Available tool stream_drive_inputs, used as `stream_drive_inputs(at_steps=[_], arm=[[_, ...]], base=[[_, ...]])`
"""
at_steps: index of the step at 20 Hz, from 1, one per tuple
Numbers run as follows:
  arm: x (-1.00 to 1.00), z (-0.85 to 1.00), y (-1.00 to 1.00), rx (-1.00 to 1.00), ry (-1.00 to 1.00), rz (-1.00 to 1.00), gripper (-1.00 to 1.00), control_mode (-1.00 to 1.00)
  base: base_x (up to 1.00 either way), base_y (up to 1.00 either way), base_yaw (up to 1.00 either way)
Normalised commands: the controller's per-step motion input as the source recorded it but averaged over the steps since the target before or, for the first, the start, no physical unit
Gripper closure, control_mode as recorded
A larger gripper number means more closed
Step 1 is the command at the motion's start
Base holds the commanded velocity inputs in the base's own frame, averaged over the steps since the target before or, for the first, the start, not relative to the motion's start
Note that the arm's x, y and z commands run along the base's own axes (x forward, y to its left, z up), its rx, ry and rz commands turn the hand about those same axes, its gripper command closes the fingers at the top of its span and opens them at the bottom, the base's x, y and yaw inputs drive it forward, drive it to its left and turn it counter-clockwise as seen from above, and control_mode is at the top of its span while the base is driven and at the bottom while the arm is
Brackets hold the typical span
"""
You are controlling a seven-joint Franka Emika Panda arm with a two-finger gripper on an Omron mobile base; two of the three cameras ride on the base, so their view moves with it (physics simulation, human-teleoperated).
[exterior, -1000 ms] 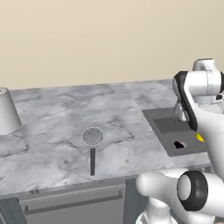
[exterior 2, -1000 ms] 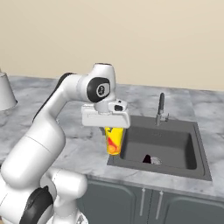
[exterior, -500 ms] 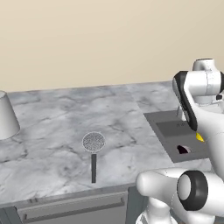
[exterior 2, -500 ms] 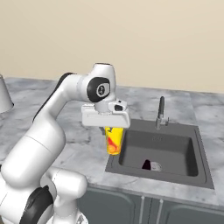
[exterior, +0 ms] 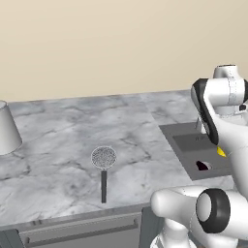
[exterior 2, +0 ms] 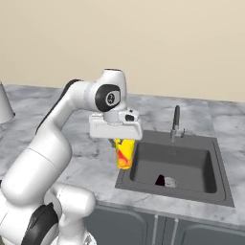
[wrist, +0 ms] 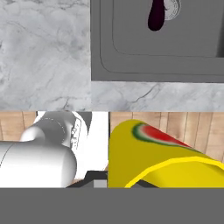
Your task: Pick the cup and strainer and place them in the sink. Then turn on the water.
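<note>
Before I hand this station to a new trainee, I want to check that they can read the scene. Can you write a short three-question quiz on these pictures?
1. True or false: the strainer already lies in the sink.
2. Multiple choice: what do the gripper's jaws hold? A) the cup B) the strainer C) nothing
3. Fill in: the cup hangs over the sink's ______ rim, as seen from the right base view.

Key:
1. False. It lies flat on the marble counter, handle toward the front edge.
2. A. The jaws are shut on the yellow cup.
3. Left. It has not yet been lowered into the basin.
</note>
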Motion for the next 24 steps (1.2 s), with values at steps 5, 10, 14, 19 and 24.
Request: stream_drive_inputs(at_steps=[5, 10, 14, 19, 24], arm=[[0.16, 0.0, 0.0, 0.0, 0.0, 0.0, 1.0, -1.0], [0.48, 0.0, 0.0, 0.0, 0.0, 0.0, 1.0, -1.0], [0.54, 0.0, 0.0, 0.0, 0.0, 0.0, 1.0, -1.0], [0.45, -0.07, 0.0, 0.0, 0.0, 0.0, 1.0, -1.0], [0.54, -0.23, 0.05, 0.0, 0.0, 0.0, 1.0, -1.0]], base=[[0.21, 0.0, 0.0], [0.0, 0.0, 0.0], [0.0, 0.0, 0.0], [0.0, 0.0, 0.0], [0.0, 0.0, 0.0]])
